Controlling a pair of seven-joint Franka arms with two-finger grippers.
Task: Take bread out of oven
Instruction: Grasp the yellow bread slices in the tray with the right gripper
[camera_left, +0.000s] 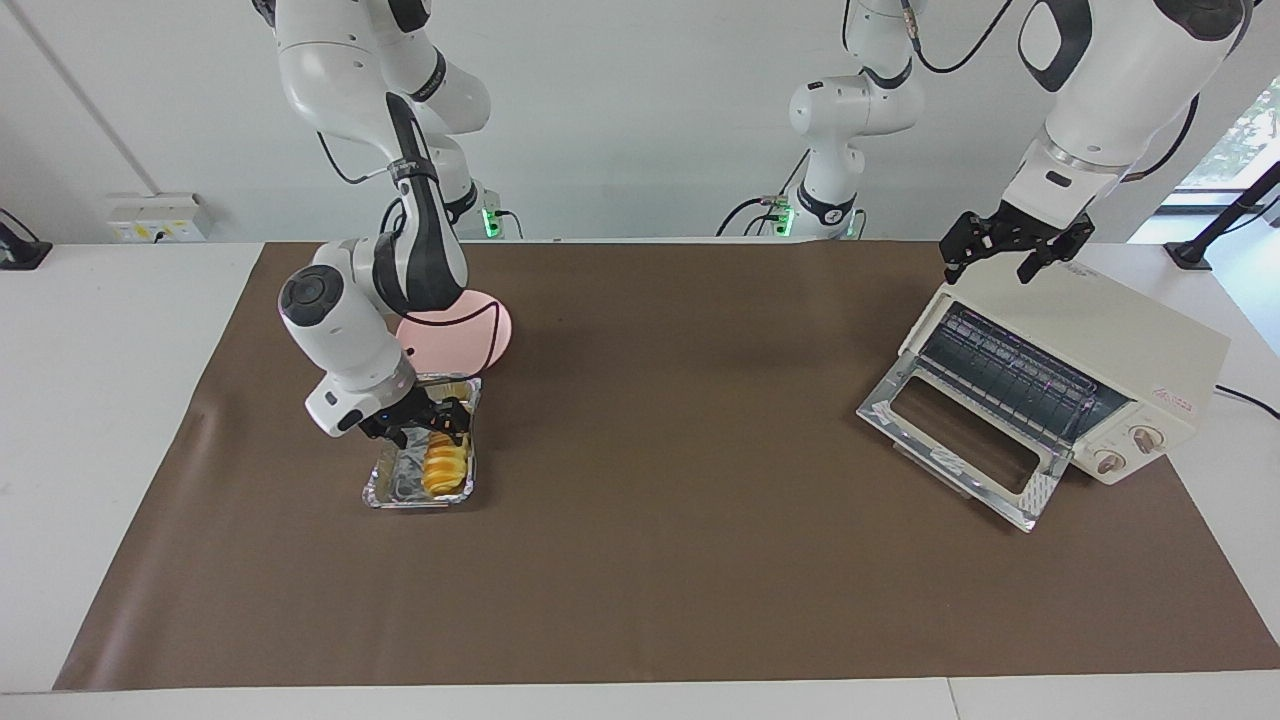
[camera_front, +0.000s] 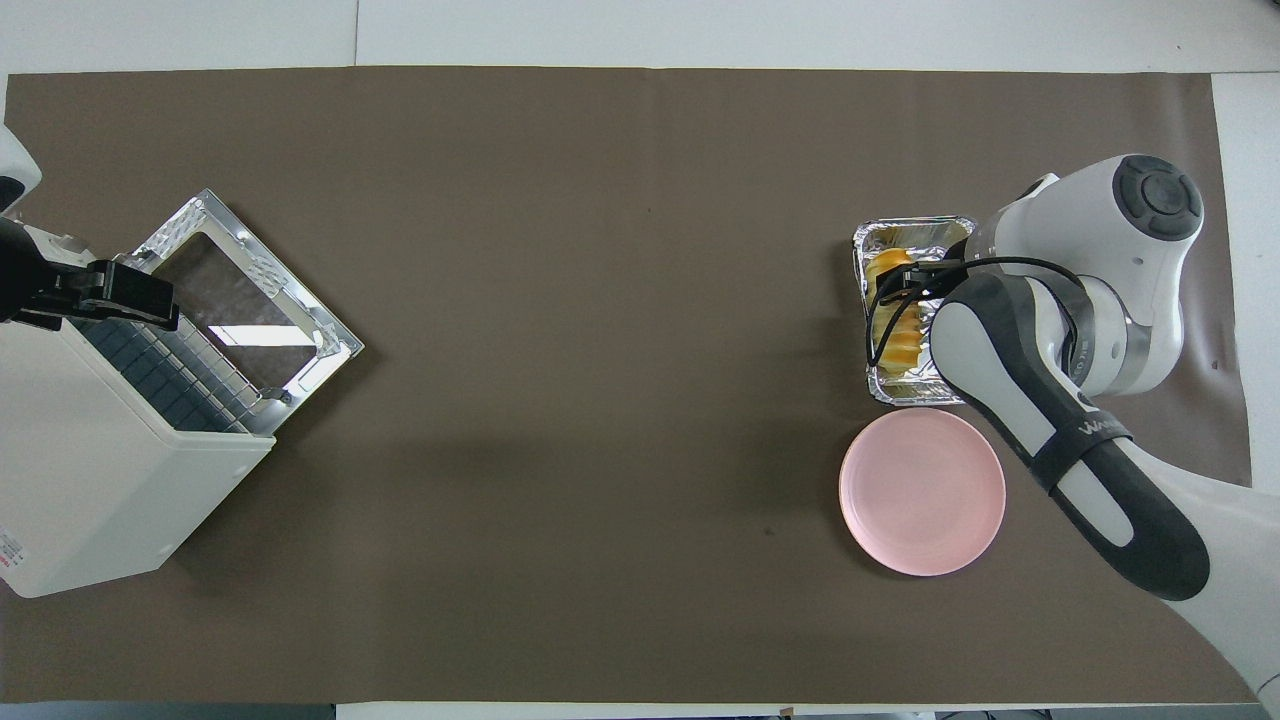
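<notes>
We see the bread (camera_left: 446, 466) in the foil tray (camera_left: 385, 489), left-centre of the facing view, just below the pink plate (camera_left: 497, 331). Right pincer (camera_left: 437, 422) sits over the bread, fingers spread, nothing gripped. Left pincer (camera_left: 1006, 250) waits open over the oven (camera_left: 1100, 360), door dropped, at frame right.

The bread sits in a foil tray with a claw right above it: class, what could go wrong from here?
1. The right claw is over the bread, which lies in a light foil tray; a grab might catch the foil and lift or drag the tray too.
2. The pink plate is close beside the tray, so a shoved tray might bump it.
3. The oven door hangs open under the waiting left claw.
</notes>
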